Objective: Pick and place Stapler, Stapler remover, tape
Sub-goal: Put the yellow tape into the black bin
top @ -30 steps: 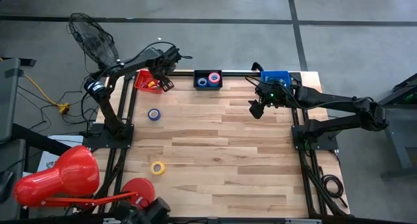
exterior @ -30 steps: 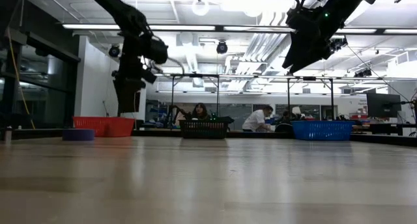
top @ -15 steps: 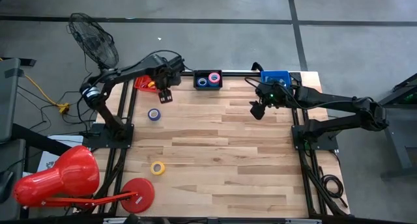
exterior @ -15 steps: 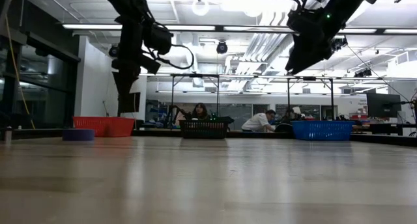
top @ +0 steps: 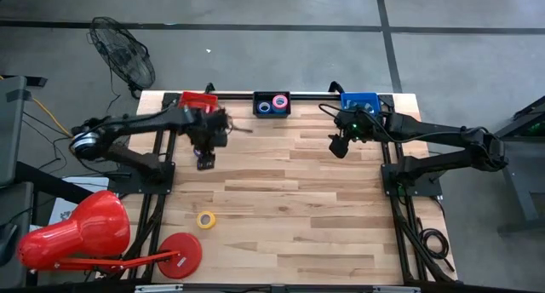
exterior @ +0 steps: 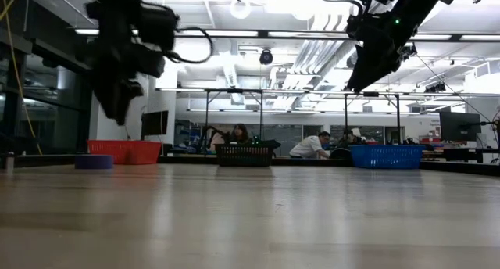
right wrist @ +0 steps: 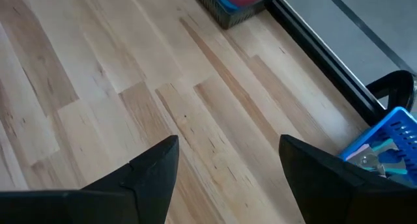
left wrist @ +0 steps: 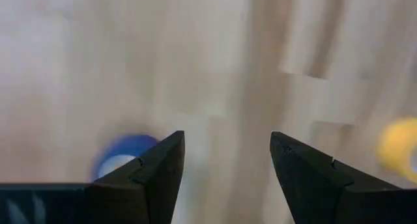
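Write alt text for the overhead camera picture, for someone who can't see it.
The left gripper hangs open above the wooden table, near its red bin; the small blue tape roll shows in the left wrist view. A yellow tape roll lies nearer the front, and the right gripper hovers open by the blue bin.

Light wooden plank table (top: pixel 289 199) with bins and tape rolls

A red bin (top: pixel 197 100), a black basket (top: pixel 272 105) and a blue bin (top: pixel 358 100) are ranged along the far edge. A blue tape ring (left wrist: pixel 120 160) is seen just beside the left jaws; a yellow tape ring (top: pixel 205 219) is set well apart.
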`<move>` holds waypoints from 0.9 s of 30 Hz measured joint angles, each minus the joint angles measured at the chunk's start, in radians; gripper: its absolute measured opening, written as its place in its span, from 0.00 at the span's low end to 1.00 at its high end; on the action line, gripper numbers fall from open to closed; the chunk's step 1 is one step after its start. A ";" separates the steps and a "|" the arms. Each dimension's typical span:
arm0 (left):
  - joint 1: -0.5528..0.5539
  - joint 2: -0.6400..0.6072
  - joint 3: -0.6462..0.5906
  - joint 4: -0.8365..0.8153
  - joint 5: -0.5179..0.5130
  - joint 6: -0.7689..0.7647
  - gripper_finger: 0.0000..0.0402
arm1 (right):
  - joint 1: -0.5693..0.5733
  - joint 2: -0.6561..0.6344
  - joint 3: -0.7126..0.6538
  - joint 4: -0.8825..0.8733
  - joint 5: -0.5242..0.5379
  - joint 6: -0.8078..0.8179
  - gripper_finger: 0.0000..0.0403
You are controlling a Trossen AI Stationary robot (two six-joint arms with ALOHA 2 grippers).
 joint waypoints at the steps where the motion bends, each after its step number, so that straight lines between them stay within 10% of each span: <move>1: -0.028 -0.029 -0.019 -0.005 0.008 -0.032 0.55 | 0.000 0.000 0.000 0.000 0.002 -0.002 0.64; 11: -0.365 -0.201 -0.140 -0.002 -0.020 -0.491 0.55 | 0.000 0.000 0.000 0.000 0.003 -0.015 0.64; 27: -0.866 -0.114 -0.154 0.018 -0.046 -1.419 0.55 | 0.000 0.000 0.000 0.000 -0.015 -0.043 0.64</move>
